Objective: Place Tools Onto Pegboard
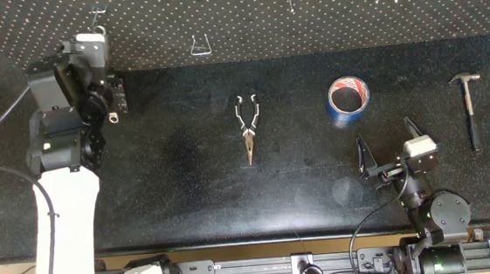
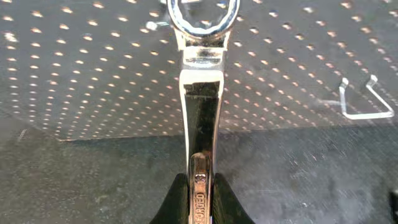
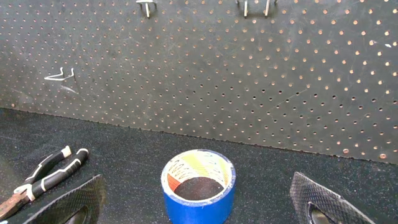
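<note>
- Top view: right gripper is sitting wide open near the blue tape roll.
- Left wrist view: left gripper is clamping the chrome ring-ended wrench, with its ring up at the black perforated pegboard. I'm judging the hanging step is in hand; next I'm needing the ring threaded on, then a release.
- Right wrist view: tape roll is lying untouched between the spread fingers.

You have even, fairly bright light from overhead in the top view. The dark worktop carries pale, hazy patches of sheen near its middle, and the things lying on it throw only short, soft shadows. The left arm's white link comes out brightest, close to washed out. In your left wrist view the wrench takes hard glare on its ring end and along its shaft, the holes behind it look soft and smeared, and the foreground is dim. In your right wrist view the pegboard is lit evenly, and the tape roll is shaded inside its core.
</note>
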Available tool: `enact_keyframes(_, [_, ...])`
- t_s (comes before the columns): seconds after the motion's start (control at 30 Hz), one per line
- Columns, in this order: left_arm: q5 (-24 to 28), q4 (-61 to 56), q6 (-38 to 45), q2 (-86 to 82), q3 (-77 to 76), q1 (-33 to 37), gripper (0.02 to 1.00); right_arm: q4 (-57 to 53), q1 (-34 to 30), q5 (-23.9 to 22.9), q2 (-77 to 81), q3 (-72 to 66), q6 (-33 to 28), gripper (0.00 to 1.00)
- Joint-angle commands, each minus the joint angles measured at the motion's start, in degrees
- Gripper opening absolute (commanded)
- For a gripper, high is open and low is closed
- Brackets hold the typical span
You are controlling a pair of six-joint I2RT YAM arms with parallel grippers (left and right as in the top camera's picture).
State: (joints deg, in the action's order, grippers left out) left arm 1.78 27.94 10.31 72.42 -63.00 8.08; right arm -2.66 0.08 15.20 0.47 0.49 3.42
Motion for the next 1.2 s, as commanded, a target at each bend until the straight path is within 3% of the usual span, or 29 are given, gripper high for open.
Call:
enact_keyframes(0.03, [-4.2, -8.3, -3.0, -0.8, 7.7, 0.3, 0.029, -0.1, 0.2, 0.9, -0.3, -0.3, 0.6, 0.976])
enact_keyframes(0.4, [-4.1, -15.0, -6.0, -0.1, 7.7, 2.1, 0.027, -0.1, 0.2, 0.9, -0.3, -0.3, 0.6, 0.976])
enact_keyframes(0.63, [-1.1, -15.8, -2.0, 3.2, 7.7, 2.0, 0.029, -0.1, 0.2, 0.9, -0.3, -0.3, 0.6, 0.976])
enact_keyframes(0.97, [-1.6, -17.3, -0.8, 12.6, 0.1, 2.1, 0.027, -0.1, 0.2, 0.9, -0.3, -0.3, 0.6, 0.976])
enact_keyframes(1.0, [-1.6, -17.3, -0.8, 13.9, -1.5, 2.1, 0.126, -0.1, 0.2, 0.9, -0.3, -0.3, 0.6, 0.976])
enact_keyframes(1.03, [-1.6, -17.3, -0.8, 15.4, -3.4, 2.1, 0.292, -0.1, 0.2, 0.9, -0.3, -0.3, 0.6, 0.976])
enact_keyframes(1.07, [-1.6, -17.5, -0.8, 16.7, -4.8, 2.1, 0.531, -0.1, 0.2, 0.9, -0.3, -0.3, 0.6, 0.976])
enact_keyframes(1.1, [-1.6, -17.2, -0.8, 16.7, -4.9, 2.1, 0.906, -0.1, 0.2, 0.9, -0.3, -0.3, 0.6, 0.976])
enact_keyframes(1.13, [-1.5, -15.5, -0.9, 15.6, -5.0, 2.0, 0.996, -0.1, 0.2, 0.9, -0.3, -0.3, 0.6, 0.976])
enact_keyframes(1.2, [-0.9, -6.4, -4.1, 9.3, -6.0, 2.0, 0.996, -0.1, 0.2, 0.9, -0.3, -0.3, 0.6, 0.976])
